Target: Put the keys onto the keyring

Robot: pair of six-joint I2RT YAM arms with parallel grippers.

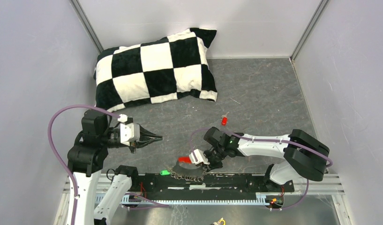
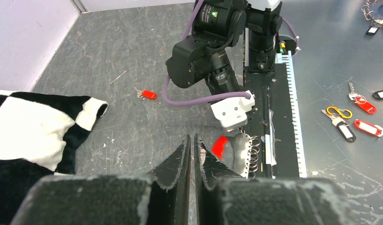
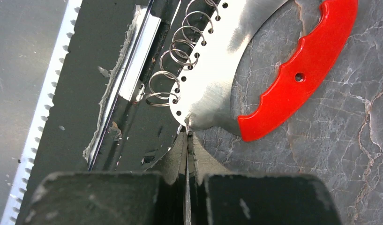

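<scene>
The keyring is a silvery crescent plate (image 3: 213, 79) with several wire rings (image 3: 173, 58) along one edge and a curved red fob (image 3: 302, 75). It lies at the near edge of the floor (image 1: 183, 160), with its rings over the black base rail. My right gripper (image 3: 188, 135) is shut on a wire ring at the plate's rounded end. A green-headed key (image 1: 165, 172) lies on the rail just left of the rings. A red-headed key (image 1: 224, 120) lies farther back on the floor, also in the left wrist view (image 2: 148, 95). My left gripper (image 1: 155, 139) hovers left of the keyring, shut, nothing visible in it.
A black-and-white checked pillow (image 1: 156, 70) lies at the back left. The black base rail (image 1: 236, 180) with a white toothed strip (image 2: 292, 108) runs along the near edge. Beyond it, several spare key tags (image 2: 365, 105) lie on the metal bench. Walls close in both sides.
</scene>
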